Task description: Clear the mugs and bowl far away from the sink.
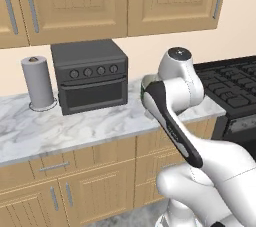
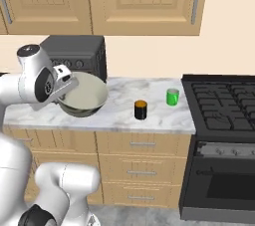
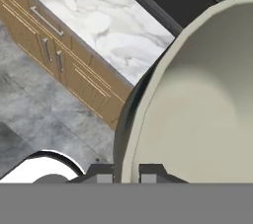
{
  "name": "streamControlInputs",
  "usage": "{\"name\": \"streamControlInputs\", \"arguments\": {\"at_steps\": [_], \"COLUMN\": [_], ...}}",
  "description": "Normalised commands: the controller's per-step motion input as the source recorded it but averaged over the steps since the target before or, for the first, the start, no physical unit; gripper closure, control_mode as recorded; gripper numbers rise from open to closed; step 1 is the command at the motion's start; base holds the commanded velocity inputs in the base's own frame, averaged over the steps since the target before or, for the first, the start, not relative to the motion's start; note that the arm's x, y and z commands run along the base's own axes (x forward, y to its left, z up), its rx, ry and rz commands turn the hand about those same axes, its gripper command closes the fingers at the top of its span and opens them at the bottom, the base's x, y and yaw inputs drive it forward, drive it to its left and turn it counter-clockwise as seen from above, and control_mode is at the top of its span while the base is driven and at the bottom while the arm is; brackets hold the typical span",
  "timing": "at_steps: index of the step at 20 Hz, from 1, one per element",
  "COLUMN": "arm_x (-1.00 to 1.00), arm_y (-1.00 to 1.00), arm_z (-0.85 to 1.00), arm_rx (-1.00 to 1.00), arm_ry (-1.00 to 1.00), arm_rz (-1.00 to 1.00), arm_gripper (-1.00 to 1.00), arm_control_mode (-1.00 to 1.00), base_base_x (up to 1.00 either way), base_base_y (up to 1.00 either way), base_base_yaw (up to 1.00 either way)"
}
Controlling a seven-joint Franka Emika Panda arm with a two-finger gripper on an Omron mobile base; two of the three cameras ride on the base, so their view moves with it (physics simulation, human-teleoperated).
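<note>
Now the gripper (image 3: 126, 172) holds the bowl (image 2: 84, 95) by its rim: in the hand view the two dark tips stand at the bottom centre, almost closed, with the thin pale wall of the bowl between them. In the right base view the bowl is in the left half of the frame, at the end of the white arm, and it is tilted a little. It seems to hang just above the counter (image 2: 149, 113), but I cannot tell for sure if its bottom touches the marble. Behind it, in the upper left, stands the dark oven (image 2: 79, 53).

To the right of the bowl, on the same counter, stand a dark mug (image 2: 141, 109) and a green mug (image 2: 172, 96), near the black stove (image 2: 224, 100) on the right edge. In the left base view a paper towel roll (image 1: 37, 81) stands at the left middle.

I think the step in hand is carrying the bowl to a place away from the sink. The next move calls for lowering it level on a free part of the counter and then opening the tips. The grip on one side of the rim is thin, so the bowl could swing or slip.
</note>
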Motion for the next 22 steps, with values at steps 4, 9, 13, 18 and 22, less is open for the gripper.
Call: {"name": "streamControlInputs", "arguments": {"at_steps": [4, 9, 13, 18, 22], "arm_x": [0.35, 0.82, 1.00, 0.78, 0.55], "arm_y": [0.28, 0.17, 0.00, 0.00, -0.08], "arm_z": [-0.27, -0.60, -0.58, -0.31, -0.43], "arm_rx": [-0.08, -0.04, -0.05, -0.06, -0.10], "arm_ry": [-0.01, 0.01, 0.05, 0.08, 0.22], "arm_rz": [0.00, 0.00, 0.00, 0.00, 0.00], "arm_gripper": [1.00, 1.00, 1.00, 1.00, 1.00], "arm_control_mode": [-1.00, -1.00, -1.00, -1.00, -1.00], "base_base_x": [0.10, 0.00, 0.00, 0.00, 0.00], "base_base_y": [0.10, 0.00, 0.00, 0.00, 0.00], "base_base_yaw": [0.00, 0.00, 0.00, 0.00, 0.00]}}
